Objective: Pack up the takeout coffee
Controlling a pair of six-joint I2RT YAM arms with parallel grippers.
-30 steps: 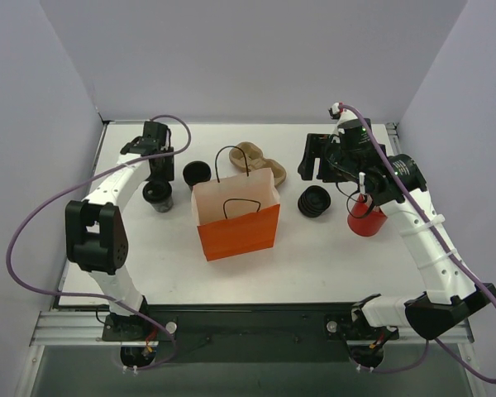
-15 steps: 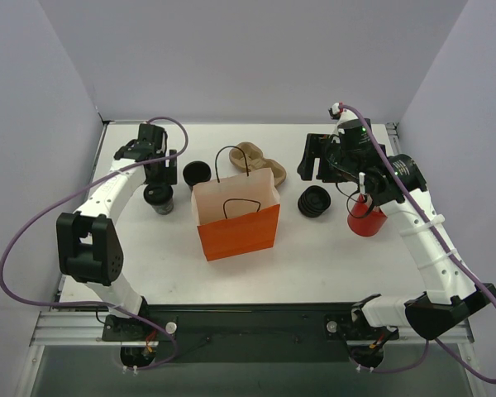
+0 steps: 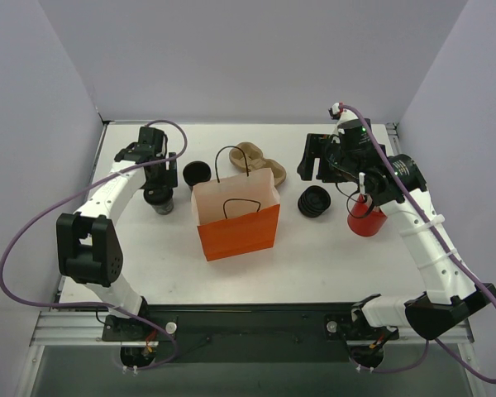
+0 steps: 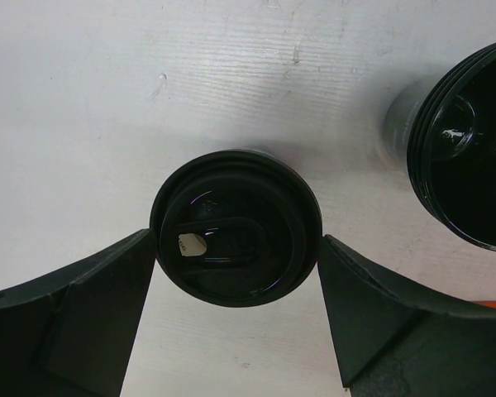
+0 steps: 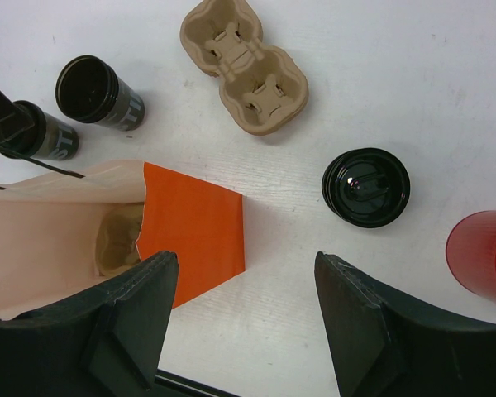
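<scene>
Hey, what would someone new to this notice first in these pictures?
The orange paper bag stands open in the middle of the table. At far left, the left gripper straddles the lidded takeout coffee, jaws open on either side. A red cup sits at right, beside the stack of black lids.

The fingers [image 4: 83,314] of the left arm [image 3: 116,186] now stand wider apart than a second ago, one at each side of the lid of the takeout coffee [image 4: 236,248]. The elbow [image 3: 87,248] of this arm has swung a little farther from the takeout coffee, toward the near edge of the counter [image 3: 314,265].
</scene>
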